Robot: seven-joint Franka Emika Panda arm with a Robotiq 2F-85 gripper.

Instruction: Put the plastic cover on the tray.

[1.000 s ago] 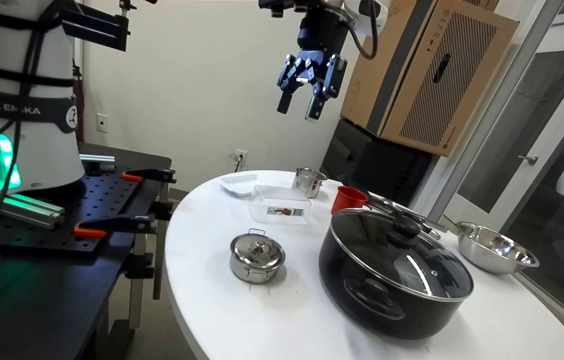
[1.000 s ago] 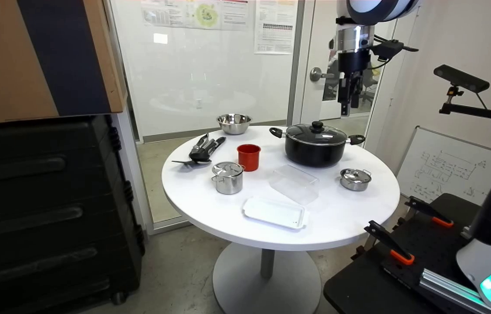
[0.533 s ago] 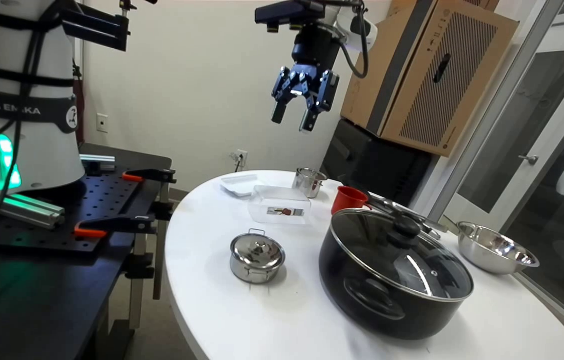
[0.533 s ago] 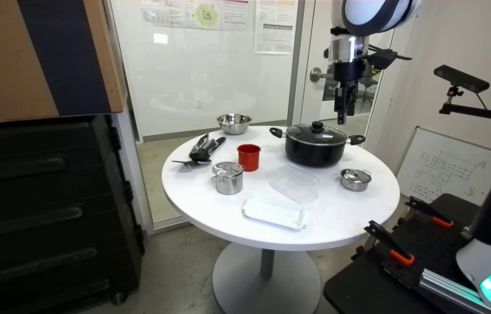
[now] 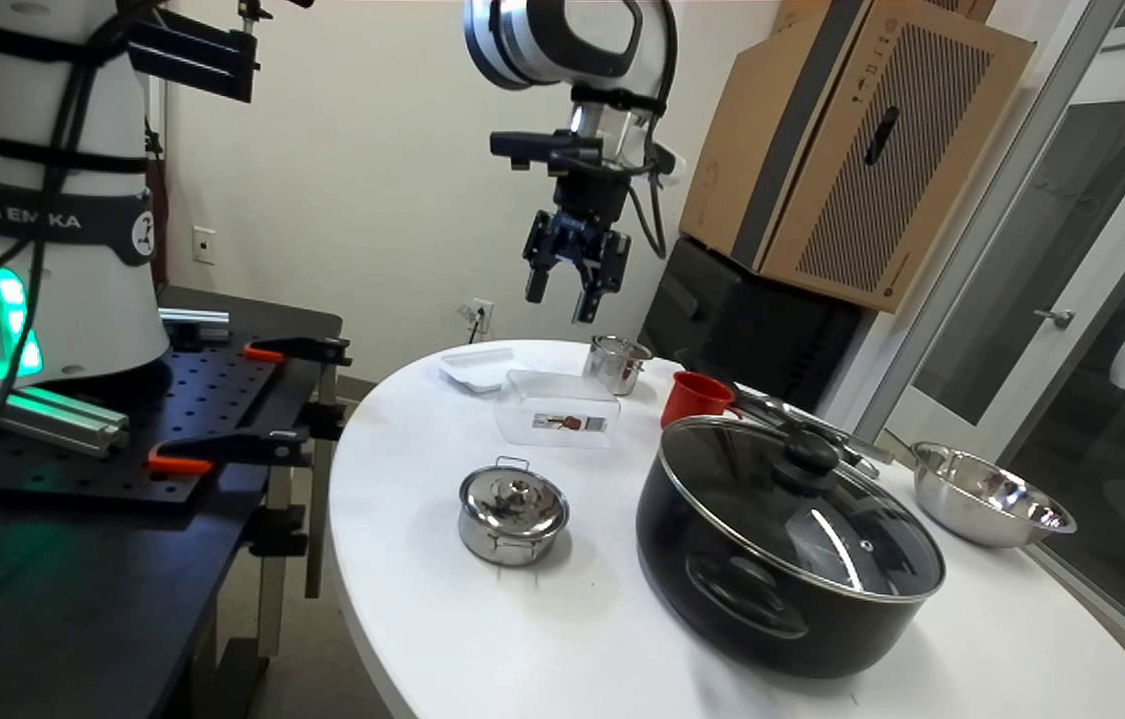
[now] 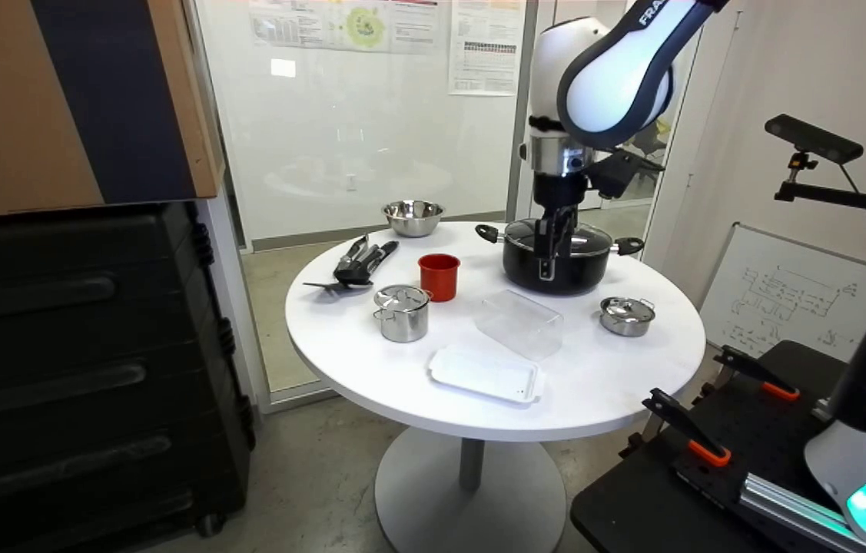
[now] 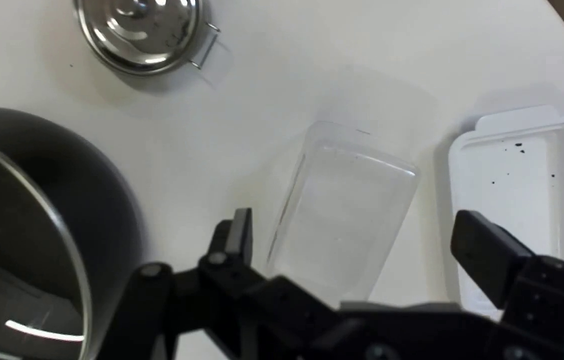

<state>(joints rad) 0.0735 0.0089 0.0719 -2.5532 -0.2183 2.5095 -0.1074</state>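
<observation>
Gripper (image 5: 559,306) hangs in the air roughly above the plastic cover (image 7: 344,215), clear of it, pointing down; its 2 fingers (image 7: 484,255) are spread wide and hold nothing. Cover is clear, rectangular, lying on the round white table (image 6: 602,384), with 1 printed label (image 5: 570,423) showing in an exterior view. In the wrist view cover shows between the 2 fingers: 1 fingertip appears just beside its long edge, the other overlaps the white tray (image 7: 517,197), and the gripper hides 1 end of the cover. Tray is shallow, flat on the table, just beside the cover, a narrow gap between, small dark specks on its floor. Black pot (image 5: 827,634), glass lid (image 5: 792,519) on, is near the cover on the side away from the tray. Small lidded steel pot (image 5: 514,511) is near the cover too, apart from it. Red mug (image 6: 439,278) and taller steel pot (image 6: 404,316) are near the cover as well. Steel bowl (image 6: 413,220) and a bunch of utensils (image 6: 361,266) are well apart from the cover, same table.
</observation>
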